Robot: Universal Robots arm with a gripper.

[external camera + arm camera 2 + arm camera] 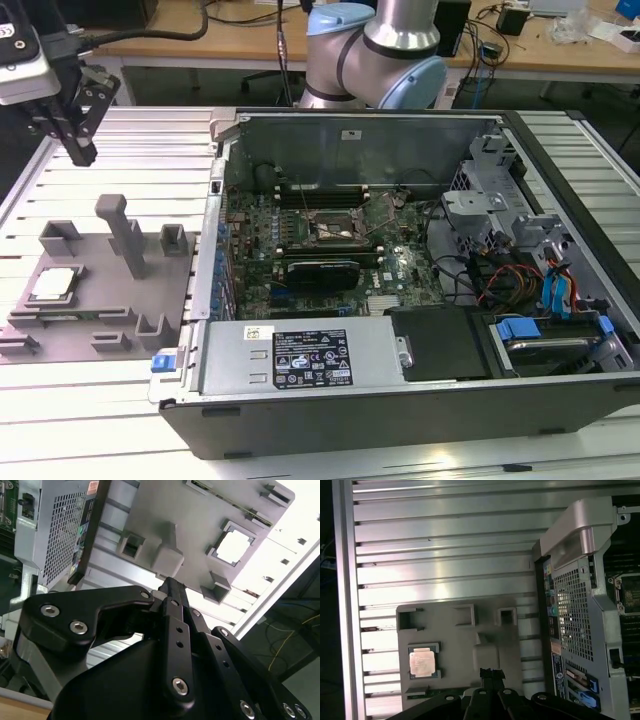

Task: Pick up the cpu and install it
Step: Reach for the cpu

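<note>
A ribbed aluminium counter (pixel 90 420) in a workshop, with wooden desks and trailing cables behind it, carries a grey fixture plate (pixel 100 275) and an open desktop computer case (pixel 350 140). The arm's black jaws are pressed together and hold nothing. They hang in the air above the fixture plate on the exterior view's left, touching nothing. Below them stands the fixture plate's tall upright post (pixel 125 235). The cpu (pixel 52 285) lies flat in a square recess of the plate, by the plate's edge on the exterior view's left, with its silver metal top facing up. It is well apart from the jaws and shows in both wrist views (pixel 232 547) (pixel 422 661). The case lies on its side toward the counter's middle, just beside the plate. Inside the case, the green motherboard's square socket frame (pixel 338 228) sits behind a black expansion card (pixel 320 270). The pale blue-and-silver arm base (pixel 375 50) rises behind the case at the counter's far edge.
</note>
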